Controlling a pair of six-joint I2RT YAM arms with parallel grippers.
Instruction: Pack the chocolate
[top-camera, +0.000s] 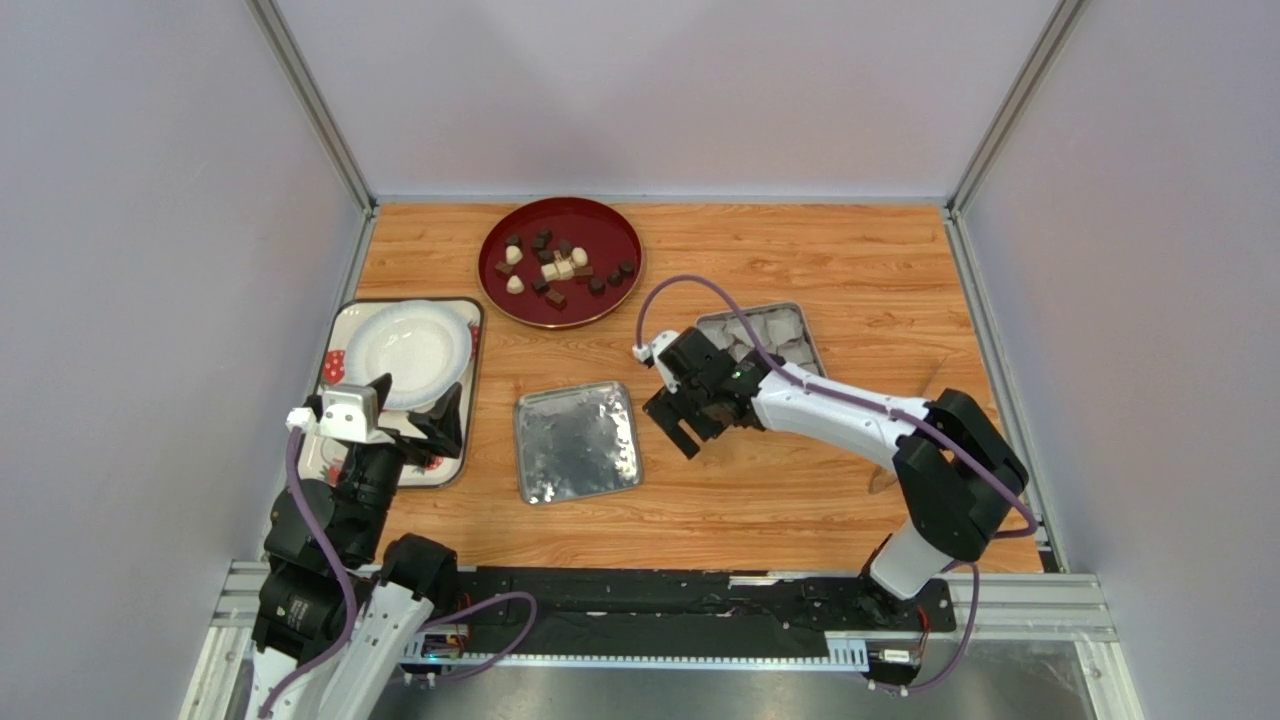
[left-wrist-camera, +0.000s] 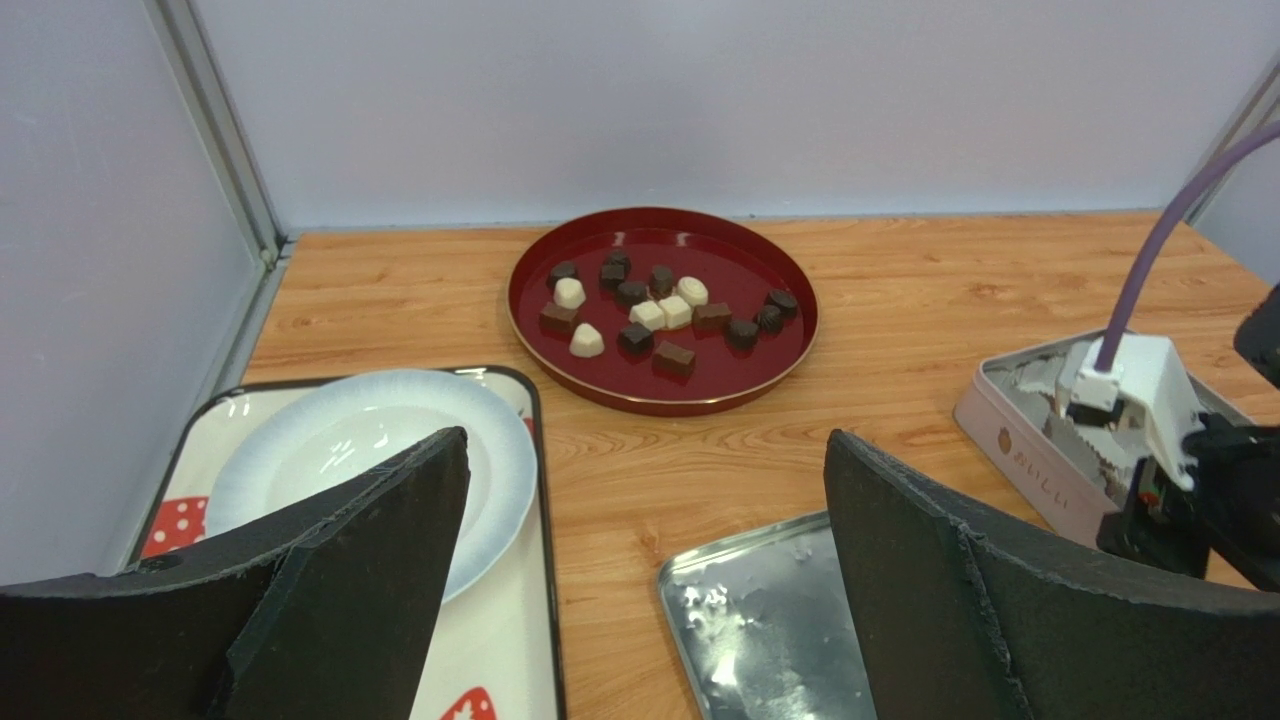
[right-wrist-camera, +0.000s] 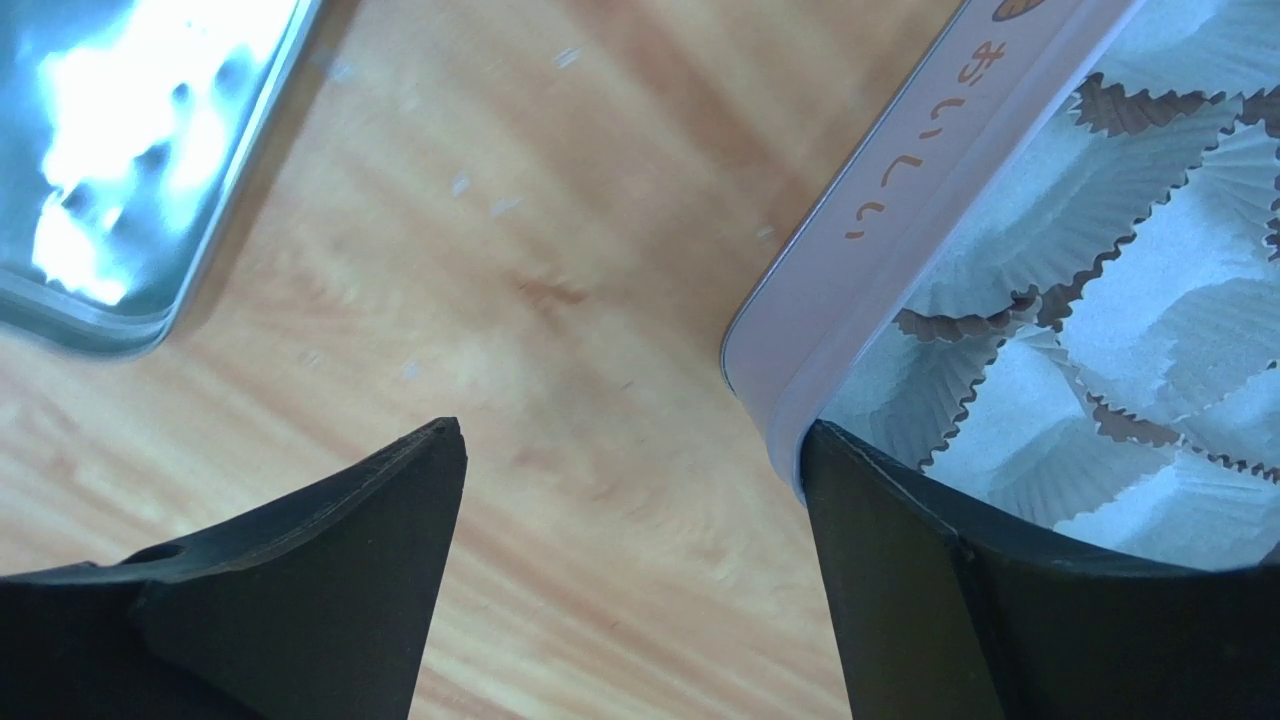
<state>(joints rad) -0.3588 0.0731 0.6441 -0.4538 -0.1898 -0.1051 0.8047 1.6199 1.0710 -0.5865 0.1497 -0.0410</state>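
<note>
Jaws apart, empty: left gripper (left-wrist-camera: 646, 458), right gripper (right-wrist-camera: 631, 450). Risk: the latter, close beside pale rectangular metal tin (right-wrist-camera: 887, 195), knocks it askew.

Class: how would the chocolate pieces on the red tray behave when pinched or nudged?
The chocolate pieces look small and blocky, so probably light and rigid, unlikely to roll. On the glossy red tray they may slide if nudged.

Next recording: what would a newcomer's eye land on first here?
The dark red round tray at the table's back, scattered with brown and cream chocolate pieces. Nearer, to the right, an open tin of empty white paper cups, the right gripper open just beside its wall; a shiny metal lid lies mid-table.
</note>
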